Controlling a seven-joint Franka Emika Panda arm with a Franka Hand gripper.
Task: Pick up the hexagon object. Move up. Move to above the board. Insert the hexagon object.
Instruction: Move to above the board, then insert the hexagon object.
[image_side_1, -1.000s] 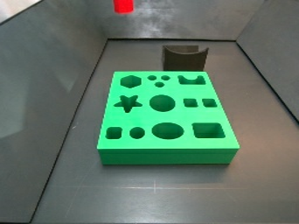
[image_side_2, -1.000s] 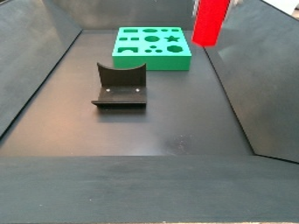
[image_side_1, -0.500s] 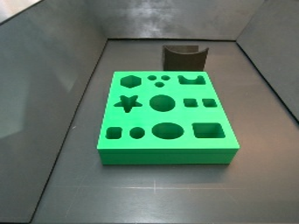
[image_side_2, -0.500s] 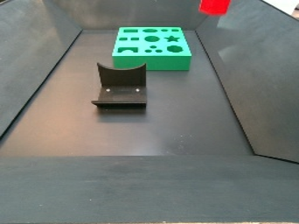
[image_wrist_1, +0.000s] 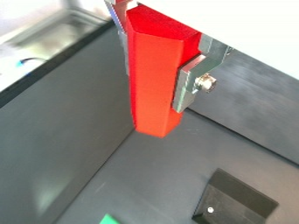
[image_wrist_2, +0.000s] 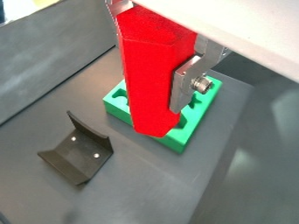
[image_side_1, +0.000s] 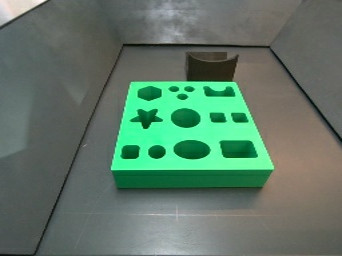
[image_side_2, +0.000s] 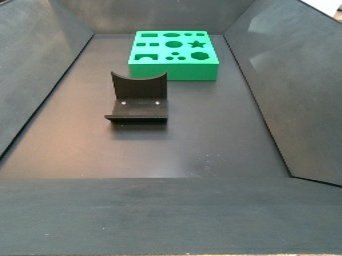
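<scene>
Board (image_side_1: 187, 137): bright green, flat on dark floor, centre of a side view, upper middle of another (image_side_2: 174, 54); all holes empty. Fixture (image_side_2: 136, 99): dark, just before board. Hexagon object (image_wrist_2: 152, 74): red, upright, above floor, in both wrist views. Gripper (image_wrist_2: 158, 61): clamped on its sides, outside both side views.

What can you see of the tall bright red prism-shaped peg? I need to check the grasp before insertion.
The tall bright red prism-shaped peg shows only in both wrist views; it is out of frame in both side views. It looks plain and matte, with flat facets and sharp edges. It hangs upright between the gripper's flat silver fingers, which are shut on its upper part, its lower end free. It is lifted off the floor, touching nothing else, and in a wrist view the bright green holed board lies behind it.
</scene>
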